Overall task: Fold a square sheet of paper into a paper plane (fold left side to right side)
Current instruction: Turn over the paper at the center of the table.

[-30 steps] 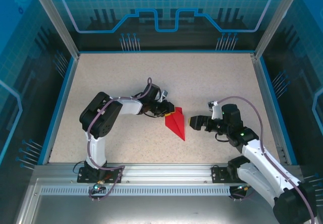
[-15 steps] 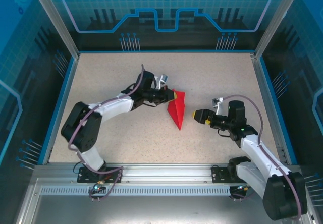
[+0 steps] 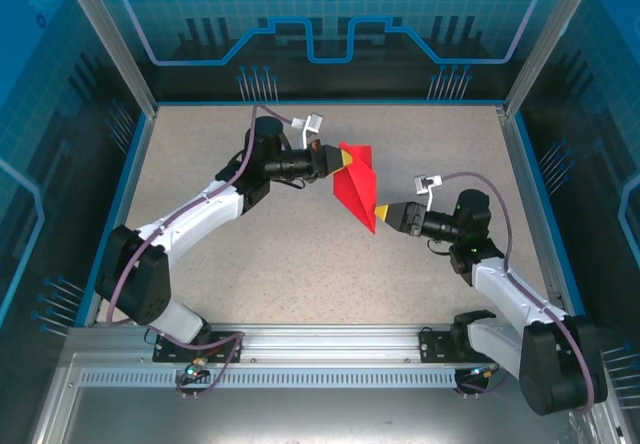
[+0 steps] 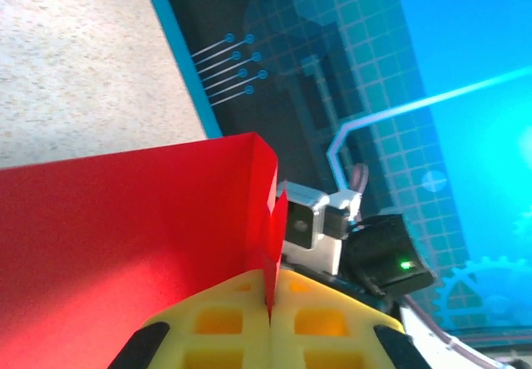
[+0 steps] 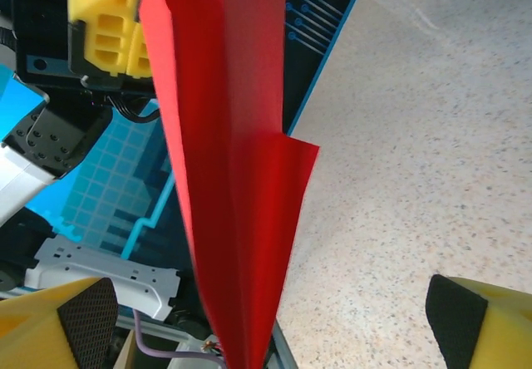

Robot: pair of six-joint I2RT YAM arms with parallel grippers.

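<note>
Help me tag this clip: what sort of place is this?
Likely a robotics lab or demo cell: a speckled table walled by blue printed panels, with two robot arms bolted to an aluminium rail.

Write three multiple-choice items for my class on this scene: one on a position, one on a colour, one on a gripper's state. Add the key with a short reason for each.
1. Where is the right gripper?
A. at the pointed tip of the paper plane
B. at its wide end
C. far from it

2. What colour are the fingertips?
A. yellow
B. green
C. white

3. The left gripper is:
A. wide open
B. shut on the paper plane
C. shut on nothing

Key: 1 A, the top view shows it at the tip. 2 A, the wrist views show yellow pads. 3 B, the left wrist view shows the pads pinching the red paper.
</note>
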